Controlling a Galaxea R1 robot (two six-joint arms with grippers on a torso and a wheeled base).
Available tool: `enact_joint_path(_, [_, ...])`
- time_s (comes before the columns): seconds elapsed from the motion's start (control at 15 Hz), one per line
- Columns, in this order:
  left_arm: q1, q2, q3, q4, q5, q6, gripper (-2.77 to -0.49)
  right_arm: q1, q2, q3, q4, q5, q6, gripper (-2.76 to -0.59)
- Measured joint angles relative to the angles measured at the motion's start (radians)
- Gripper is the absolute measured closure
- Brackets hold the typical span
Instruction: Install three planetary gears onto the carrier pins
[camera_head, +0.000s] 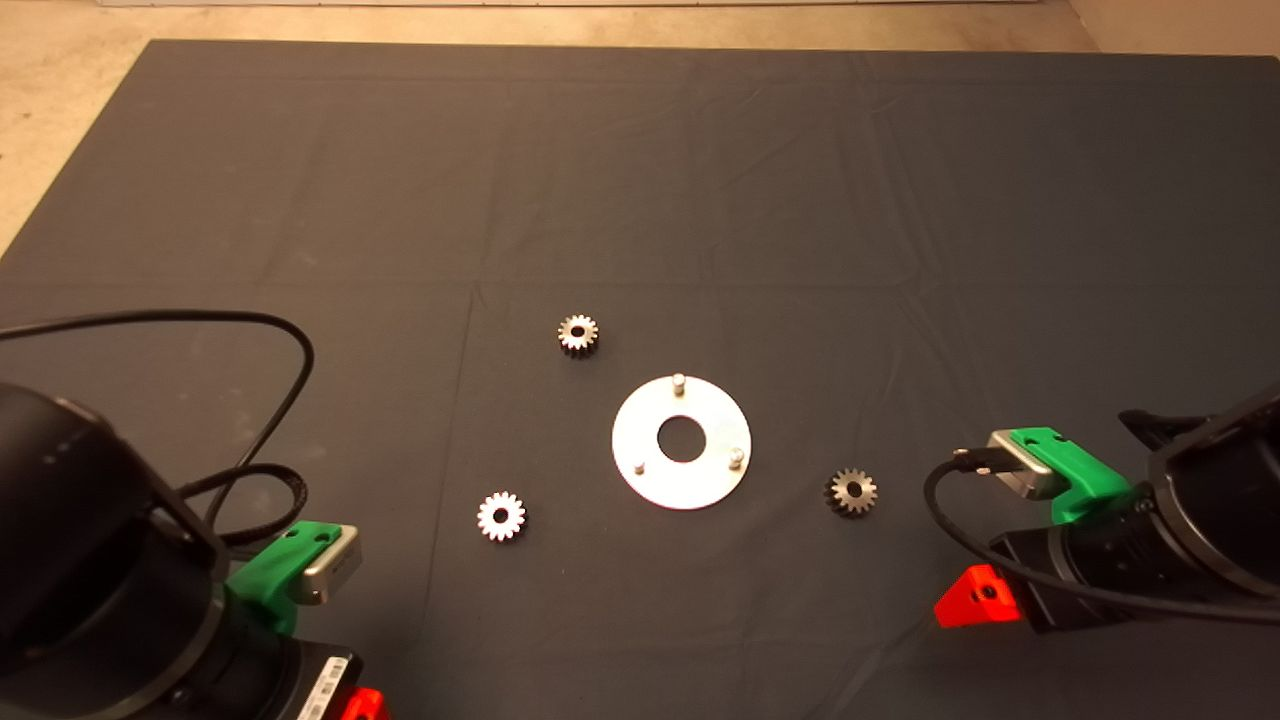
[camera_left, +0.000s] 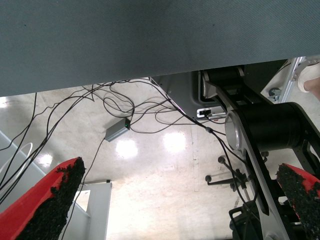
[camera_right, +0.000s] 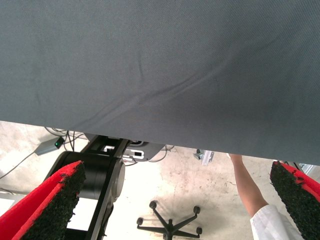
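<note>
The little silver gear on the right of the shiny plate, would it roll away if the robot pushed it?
Probably not. The small silver-grey metal gear lies flat on the dark cloth mat, so a push would likely slide it. It looks solid and stiff, perhaps heavy for its size. Its teeth may snag on the wrinkled cloth.

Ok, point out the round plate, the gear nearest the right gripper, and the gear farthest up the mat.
Round plate (camera_head: 650, 425), head view, bare left face.
Right-hand gear (camera_head: 851, 491), head view, its bore.
Far gear (camera_head: 578, 333), head view, its bore.

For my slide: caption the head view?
Three gears lie loose around the pinned plate; both grippers wait at the mat's near edge.
</note>
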Motion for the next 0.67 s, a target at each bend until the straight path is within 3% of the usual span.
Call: enact_joint_path(0.67, [0.0,0.001,-0.002,0.0,0.0,0.008,-2.77,0.0,0.001,0.0,0.0,0.0,0.0,-2.75])
